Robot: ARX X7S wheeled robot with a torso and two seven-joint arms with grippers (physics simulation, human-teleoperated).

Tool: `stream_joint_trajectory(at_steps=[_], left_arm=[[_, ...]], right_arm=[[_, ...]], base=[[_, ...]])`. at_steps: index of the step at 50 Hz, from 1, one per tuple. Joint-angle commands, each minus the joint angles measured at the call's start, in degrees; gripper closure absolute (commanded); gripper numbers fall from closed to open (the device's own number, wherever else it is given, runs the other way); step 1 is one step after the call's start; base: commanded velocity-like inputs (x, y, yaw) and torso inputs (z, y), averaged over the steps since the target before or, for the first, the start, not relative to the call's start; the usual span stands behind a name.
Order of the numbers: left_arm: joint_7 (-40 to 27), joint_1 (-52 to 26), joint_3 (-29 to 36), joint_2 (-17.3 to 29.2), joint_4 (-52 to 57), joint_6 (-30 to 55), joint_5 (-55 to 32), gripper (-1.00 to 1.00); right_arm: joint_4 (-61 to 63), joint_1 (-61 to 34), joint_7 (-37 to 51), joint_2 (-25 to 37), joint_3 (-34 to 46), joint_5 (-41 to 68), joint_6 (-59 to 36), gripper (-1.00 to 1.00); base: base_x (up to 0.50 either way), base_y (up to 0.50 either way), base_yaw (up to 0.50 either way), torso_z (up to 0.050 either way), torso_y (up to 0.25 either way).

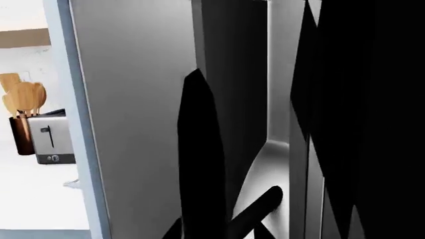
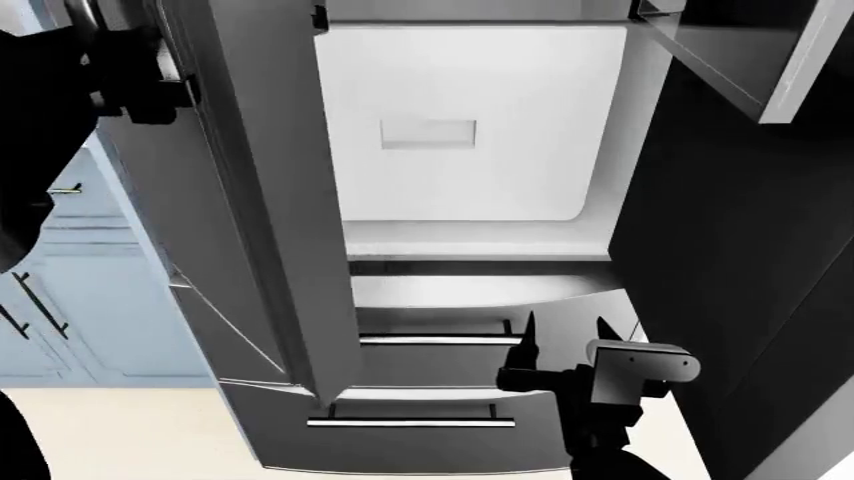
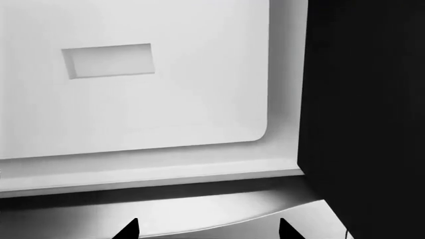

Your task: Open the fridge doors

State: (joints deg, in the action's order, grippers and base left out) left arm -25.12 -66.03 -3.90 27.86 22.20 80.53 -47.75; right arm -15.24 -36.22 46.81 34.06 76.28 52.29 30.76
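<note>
Nearest in the head view, the right gripper (image 2: 563, 335) stood low in front of the fridge, its two dark fingertips spread apart and holding nothing; its pale wrist block sat just behind them. The right wrist view showed the same two tips (image 3: 131, 228) parted over the curved steel front of the upper drawer (image 3: 199, 209).

Below and beyond the gripper lay the two wide steel drawers, the upper drawer handle (image 2: 438, 341) and the lower drawer handle (image 2: 411, 423) both horizontal bars.

The fridge doors were both swung out. The left door (image 2: 260, 200) stood edge-on toward the camera, brushed steel on its face. The right door (image 2: 727, 260) stood wide open, showing its dark inner side.

The left gripper (image 2: 134, 85) appeared at the upper left of the head view, against the left door's outer side; whether it was clenched or released could not be told. In the left wrist view one dark finger (image 1: 199, 149) lay along the steel door panel (image 1: 133, 109).

Between the doors, the white fridge interior (image 2: 467, 130) showed a recessed rectangular panel (image 2: 427, 134) on its back wall.

Farther left stood light-blue cabinets (image 2: 80, 290). The left wrist view showed a toaster (image 1: 52, 137) and a copper holder of wooden utensils (image 1: 21, 107) just beside it.
</note>
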Motion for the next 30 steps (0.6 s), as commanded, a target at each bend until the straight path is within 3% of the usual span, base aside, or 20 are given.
stream_joint_trajectory(at_steps=[1, 13, 21, 22, 30], left_arm=[[-3.3, 2.4, -7.6, 2.4, 8.6, 8.3, -11.8, 1.0], [-18.1, 2.9, -11.3, 10.4, 7.6, 8.6, -29.5, 1.0], [-25.7, 3.5, -11.3, 14.4, 7.2, 7.7, -36.9, 1.0], [-26.5, 3.8, -11.6, 14.6, 7.1, 7.3, -37.7, -1.0], [-31.6, 4.3, -10.3, 14.9, 8.0, 5.8, -43.8, -1.0]], right_arm=[[-0.2, 0.1, 0.0, -0.2, -0.1, -0.3, -0.1, -1.0], [0.2, 0.0, 0.0, -0.2, -0.1, -0.4, -0.6, -1.0], [0.0, 0.3, -0.1, -0.3, -0.2, -0.6, -0.6, -1.0], [0.3, 0.2, 0.0, -0.3, -0.2, -0.6, -0.7, -1.0], [0.3, 0.1, -0.4, -0.3, -0.4, -0.4, -1.0, -1.0]], base=[[0.0, 0.0, 0.0, 0.0, 0.0], [0.0, 0.0, 0.0, 0.0, 0.002], [0.0, 0.0, 0.0, 0.0, 0.0], [0.0, 0.0, 0.0, 0.0, 0.0], [0.0, 0.0, 0.0, 0.0, 0.0]])
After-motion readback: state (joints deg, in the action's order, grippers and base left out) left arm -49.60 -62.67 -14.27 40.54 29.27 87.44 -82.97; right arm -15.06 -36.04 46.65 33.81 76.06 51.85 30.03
